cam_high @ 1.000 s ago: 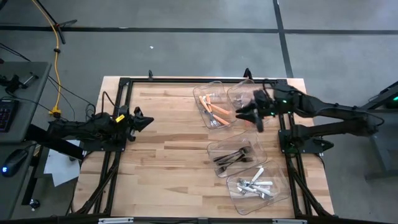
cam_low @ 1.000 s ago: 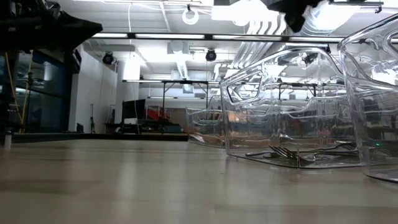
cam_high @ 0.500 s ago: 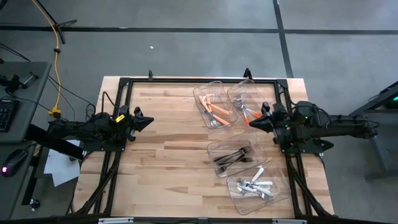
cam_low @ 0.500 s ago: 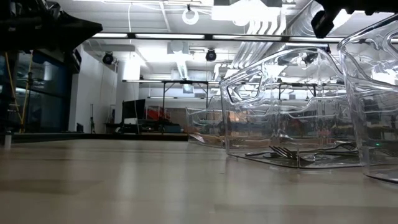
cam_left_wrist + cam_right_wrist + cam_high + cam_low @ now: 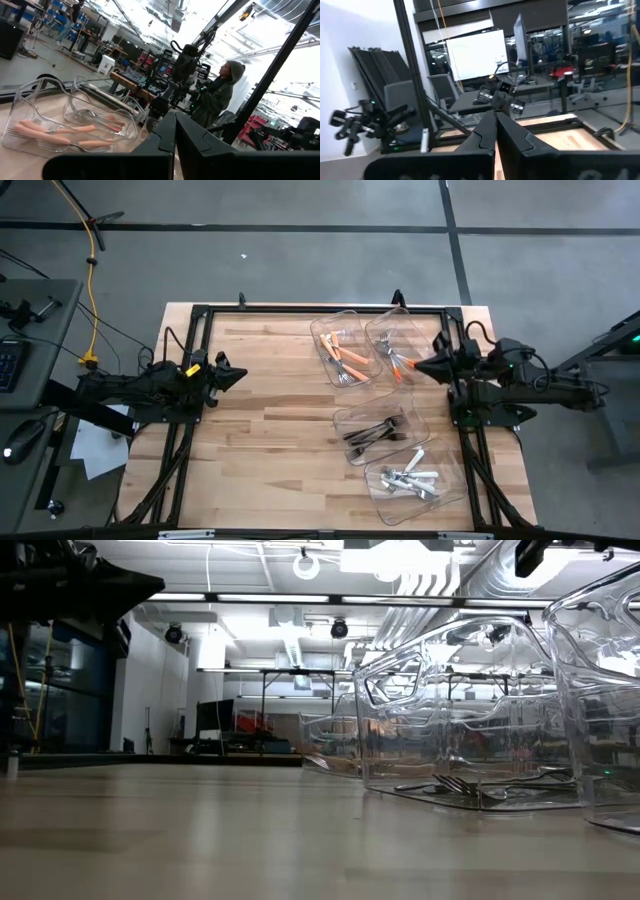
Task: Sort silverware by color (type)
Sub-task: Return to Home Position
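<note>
The silverware lies sorted in four clear bins on the table's right half. Orange-handled pieces lie in the two far bins [image 5: 343, 352] [image 5: 394, 352] and also show in the left wrist view [image 5: 55, 131]. Dark metal pieces [image 5: 375, 432] lie in the third bin, and white-handled pieces [image 5: 410, 478] in the nearest. My right gripper [image 5: 418, 367] is shut and empty, level at the right edge beside the far right bin; its shut fingers show in the right wrist view [image 5: 495, 131]. My left gripper [image 5: 240, 373] is shut and empty, waiting at the table's left [image 5: 175, 131].
A black frame [image 5: 300, 308] runs along the table's far edge and sides. Bare wood [image 5: 270, 440] lies between the left arm and the bins. A person in a hooded top [image 5: 220, 95] stands beyond the table's right side. A desk with cables [image 5: 30, 330] stands left of the table.
My right gripper has drawn back from over the far right bin toward the table's right edge and now lies level there. Orange-handled pieces that it covered now show in that bin.
</note>
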Robot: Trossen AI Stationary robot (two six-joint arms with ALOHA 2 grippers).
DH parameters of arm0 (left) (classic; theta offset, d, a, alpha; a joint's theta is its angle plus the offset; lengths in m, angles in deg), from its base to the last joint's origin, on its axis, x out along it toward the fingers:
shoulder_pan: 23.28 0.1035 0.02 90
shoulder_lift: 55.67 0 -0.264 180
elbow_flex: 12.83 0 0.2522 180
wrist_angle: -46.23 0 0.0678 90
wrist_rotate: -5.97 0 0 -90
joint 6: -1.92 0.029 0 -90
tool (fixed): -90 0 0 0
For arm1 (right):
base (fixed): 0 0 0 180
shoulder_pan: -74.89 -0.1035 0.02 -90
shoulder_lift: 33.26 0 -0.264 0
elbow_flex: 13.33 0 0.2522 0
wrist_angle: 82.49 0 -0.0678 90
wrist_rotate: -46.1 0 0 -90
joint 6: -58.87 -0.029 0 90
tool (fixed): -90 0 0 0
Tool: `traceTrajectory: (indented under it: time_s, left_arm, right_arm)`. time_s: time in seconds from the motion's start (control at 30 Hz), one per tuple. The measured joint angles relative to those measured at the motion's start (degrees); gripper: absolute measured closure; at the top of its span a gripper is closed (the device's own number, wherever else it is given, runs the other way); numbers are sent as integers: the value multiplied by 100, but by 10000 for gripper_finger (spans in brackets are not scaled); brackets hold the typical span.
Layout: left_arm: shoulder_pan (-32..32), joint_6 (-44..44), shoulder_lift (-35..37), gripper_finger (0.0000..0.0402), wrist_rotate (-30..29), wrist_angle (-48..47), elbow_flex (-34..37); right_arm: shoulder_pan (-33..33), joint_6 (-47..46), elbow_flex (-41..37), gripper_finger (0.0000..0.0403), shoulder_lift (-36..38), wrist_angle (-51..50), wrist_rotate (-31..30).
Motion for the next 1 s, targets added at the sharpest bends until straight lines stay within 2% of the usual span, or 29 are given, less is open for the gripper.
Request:
traceTrajectory:
  time_s: [0.3, 0.57, 0.83, 1.0]
  left_arm:
    - [-1, -1, 0, 401, -1, 0, 0]
    - [-1, 0, 0, 401, 0, 0, -2]
    - [-1, 0, 0, 401, 0, 0, -4]
    - [-1, 0, 0, 401, 0, 0, -4]
  right_arm:
    - [116, 161, 0, 403, 6, -9, 87]
    - [-108, 386, -7, 403, 6, -167, 180]
    - [-654, -35, -1150, 403, 2, 1414, -133]
    - [-844, -102, -1432, 403, 6, 1365, -268]
